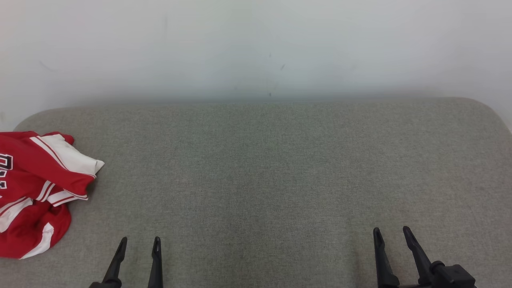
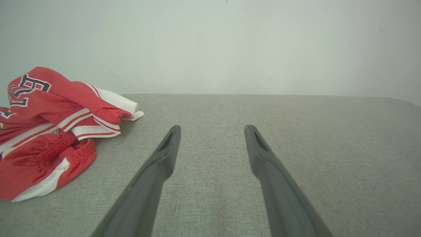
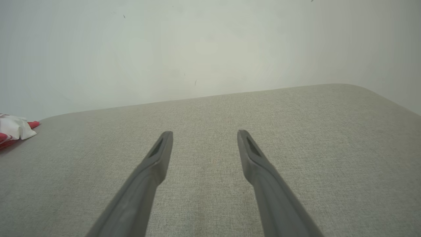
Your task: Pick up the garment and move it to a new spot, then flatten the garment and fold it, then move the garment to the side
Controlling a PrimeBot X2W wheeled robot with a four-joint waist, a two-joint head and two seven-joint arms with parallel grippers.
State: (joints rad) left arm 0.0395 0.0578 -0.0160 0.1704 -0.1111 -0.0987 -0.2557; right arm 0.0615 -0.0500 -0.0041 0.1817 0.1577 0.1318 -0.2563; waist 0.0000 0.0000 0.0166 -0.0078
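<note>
The garment (image 1: 34,188), soft red fabric with white panels and striped trim, is heaped crumpled at the worktop's (image 1: 260,168) left edge. The worktop is covered in grey woven cloth, with rounded far corners, against a white wall (image 1: 256,44). The left tool (image 1: 140,240) and right tool (image 1: 391,230) are held open, empty, near the front edge.

Plain indoor room before me, exact kind unclear, grey woven-fabric surface (image 1: 280,168) with rounded corners, set against a bare, faintly marked white wall (image 1: 256,48).
</note>
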